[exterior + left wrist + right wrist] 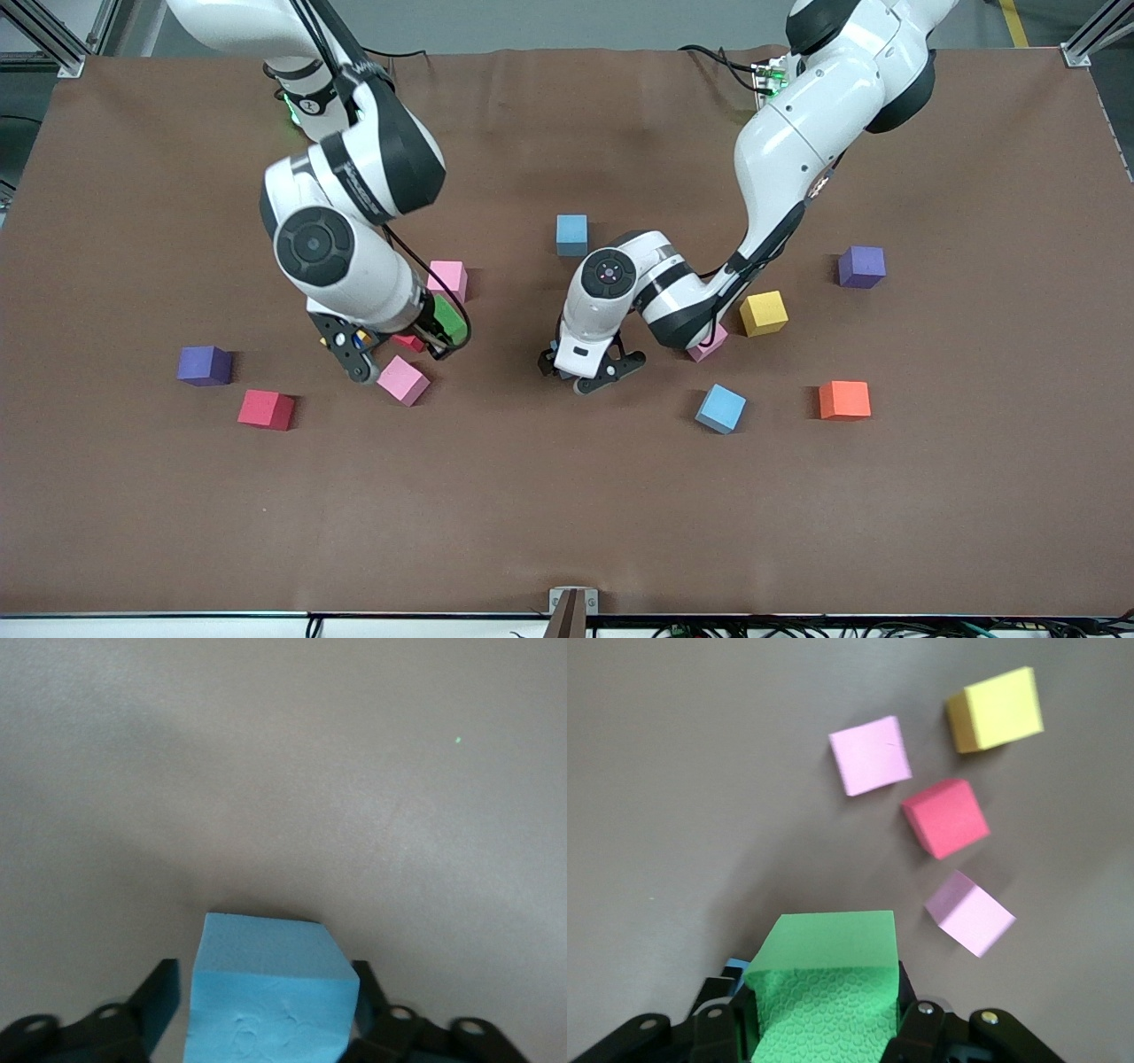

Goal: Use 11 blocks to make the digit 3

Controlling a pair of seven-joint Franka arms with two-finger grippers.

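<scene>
My right gripper (436, 338) (824, 1003) is shut on a green block (451, 319) (826, 979), high over the table near two pink blocks (448, 278) (403, 380) and a red one (408, 341). A yellow block (996, 709) lies beside these. My left gripper (589, 372) (264, 985) is down at the table's middle with a light blue block (270, 992) between its fingers. One finger (365, 988) touches the block, and a gap shows at the other (159, 992). The other blocks lie scattered and apart: light blue (571, 234) (720, 408), yellow (764, 313), orange (844, 400), pink (709, 344), red (266, 409).
Two purple cubes sit on the brown table (567, 514), one (205, 365) toward the right arm's end and one (861, 267) toward the left arm's end. Both arms reach over the middle. The strip nearest the front camera holds no blocks.
</scene>
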